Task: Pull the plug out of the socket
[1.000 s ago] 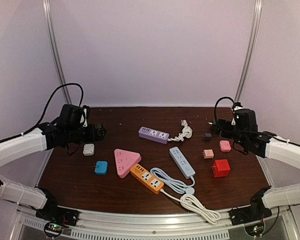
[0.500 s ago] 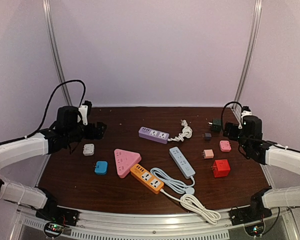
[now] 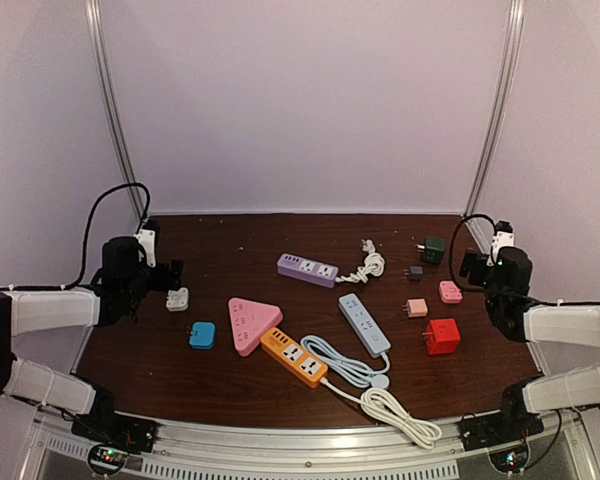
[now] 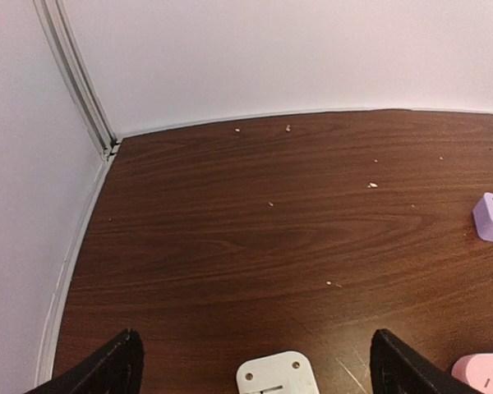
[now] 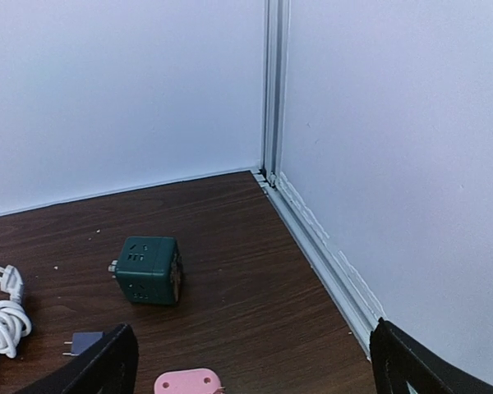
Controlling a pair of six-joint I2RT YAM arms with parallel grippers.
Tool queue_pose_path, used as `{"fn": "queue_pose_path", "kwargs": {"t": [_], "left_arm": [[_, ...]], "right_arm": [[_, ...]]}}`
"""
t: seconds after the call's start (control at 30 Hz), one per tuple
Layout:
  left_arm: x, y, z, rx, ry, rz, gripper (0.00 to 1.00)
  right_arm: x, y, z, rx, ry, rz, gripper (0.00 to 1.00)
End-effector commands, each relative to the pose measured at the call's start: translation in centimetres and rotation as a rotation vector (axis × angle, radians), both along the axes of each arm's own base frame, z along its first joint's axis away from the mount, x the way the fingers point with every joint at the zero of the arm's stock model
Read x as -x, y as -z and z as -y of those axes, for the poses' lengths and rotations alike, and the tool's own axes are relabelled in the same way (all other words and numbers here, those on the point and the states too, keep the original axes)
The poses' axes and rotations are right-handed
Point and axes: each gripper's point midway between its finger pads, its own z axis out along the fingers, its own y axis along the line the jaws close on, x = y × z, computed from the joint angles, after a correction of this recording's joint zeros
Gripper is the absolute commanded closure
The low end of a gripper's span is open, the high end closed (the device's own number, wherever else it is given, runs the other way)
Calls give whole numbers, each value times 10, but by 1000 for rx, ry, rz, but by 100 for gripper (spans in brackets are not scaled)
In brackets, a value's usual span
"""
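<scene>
Top external: dark wooden table (image 3: 260, 232), pale lilac walls (image 3: 310, 100), left gripper (image 3: 170, 270) and right gripper (image 3: 468, 265) open.

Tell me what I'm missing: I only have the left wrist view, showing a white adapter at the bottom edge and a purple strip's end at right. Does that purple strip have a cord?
Observer: Yes. The purple power strip has a white cord bundled at its right end, and its plug lies free on the table.
Reviewer: Is the right gripper holding anything?
Observer: No. It is open and empty, near a dark green cube socket by the table's right edge.
Reviewer: Anything close to the white adapter?
Observer: A blue adapter lies just toward the table's front edge from it, beside a pink triangular power strip.
</scene>
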Motion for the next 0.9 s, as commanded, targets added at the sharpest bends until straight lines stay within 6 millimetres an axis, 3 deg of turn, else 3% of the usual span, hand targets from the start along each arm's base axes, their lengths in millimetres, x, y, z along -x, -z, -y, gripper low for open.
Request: {"fn": "queue_pose_path", "kwargs": {"t": [0.0, 0.13, 0.4, 0.63, 0.77, 0.87], "left_arm": [[-21, -32, -19, -13, -44, 140, 2], [-25, -33, -25, -18, -43, 146, 2], [-27, -33, -30, -46, -43, 152, 2], [-21, -19, -72, -52, -144, 164, 2], [-13, -16, -85, -79, -181, 281, 2], [-9, -8, -85, -76, -181, 338, 2]], "right_arm": [[0, -5, 27, 38, 69, 99, 0], [-4, 6, 37, 55, 85, 90, 0], [-18, 12, 25, 65, -13, 134, 0], [-19, 28, 13, 103, -94, 129, 0], [-18, 25, 13, 111, -96, 146, 0], [-20, 26, 25, 93, -15, 138, 0]]}}
